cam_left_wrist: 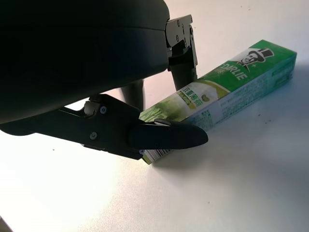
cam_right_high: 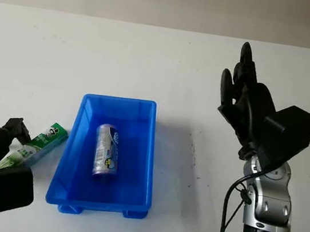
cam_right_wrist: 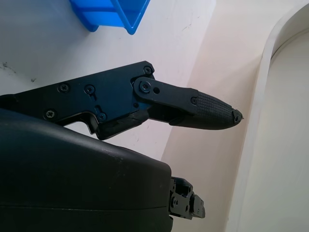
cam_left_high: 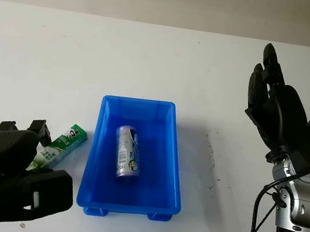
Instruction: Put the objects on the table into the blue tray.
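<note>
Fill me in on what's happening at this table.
The robot is clearing a white table into a blue tray. A can already lies on its side inside the tray. The left hand is at the near end of a green toothpaste box, which lies on the table left of the tray, its fingers closing around it. The right hand is open, raised above the table to the right.

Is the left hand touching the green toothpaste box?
Touching. In the left wrist view, a finger of the left hand lies against the near end of the green toothpaste box, which still sits on the table.
</note>
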